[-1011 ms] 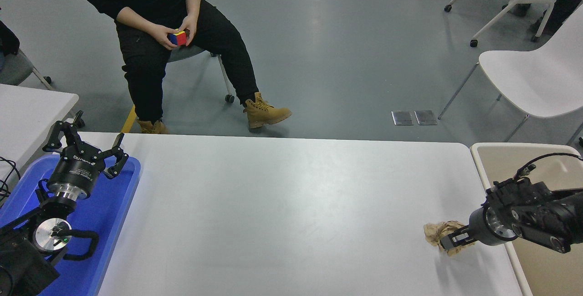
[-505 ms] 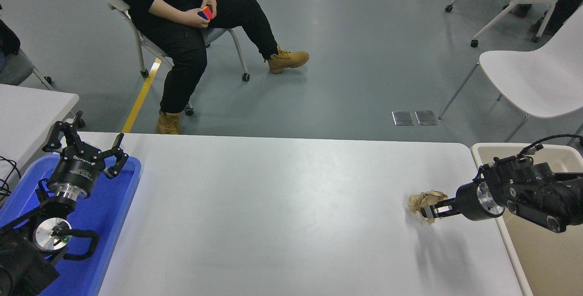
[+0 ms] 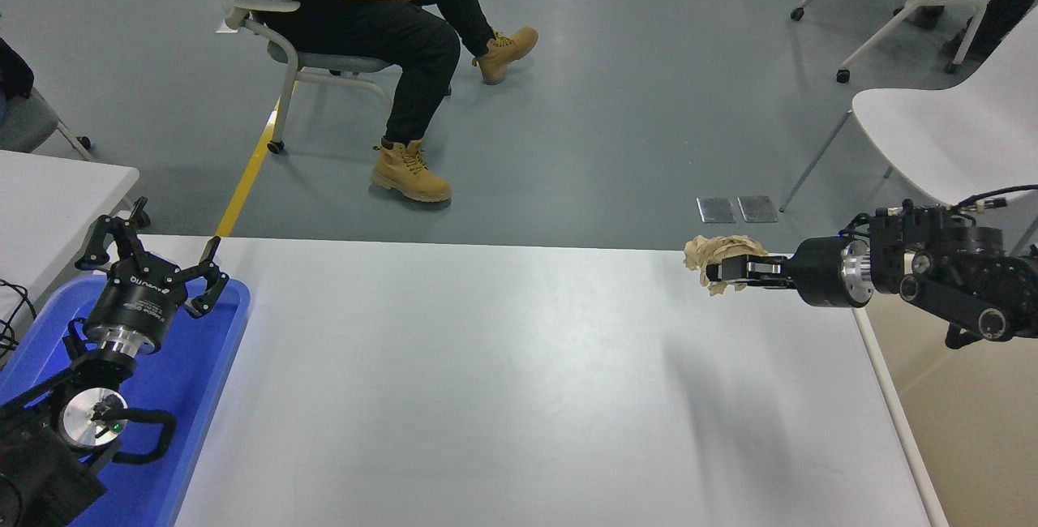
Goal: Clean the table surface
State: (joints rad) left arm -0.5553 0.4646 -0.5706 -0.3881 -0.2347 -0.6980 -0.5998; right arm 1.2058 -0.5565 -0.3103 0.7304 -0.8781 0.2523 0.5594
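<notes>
The white bench (image 3: 503,381) spreads below and to the left of the right gripper (image 3: 724,270), which has risen from the near right area to the far edge and now hangs above it, so wiping contact looks broken. It stays clamped on a crumpled brown paper wad (image 3: 718,254). The left gripper (image 3: 154,263) sits parked, spread wide, over the blue tray (image 3: 199,381). Beyond, the seated person (image 3: 365,0) has rolled back.

Blue tray (image 3: 211,365) sat far left. Beige bin (image 3: 957,422) stood right. Person (image 3: 365,0) sat on chair, far left. White chair (image 3: 949,130) far right.
</notes>
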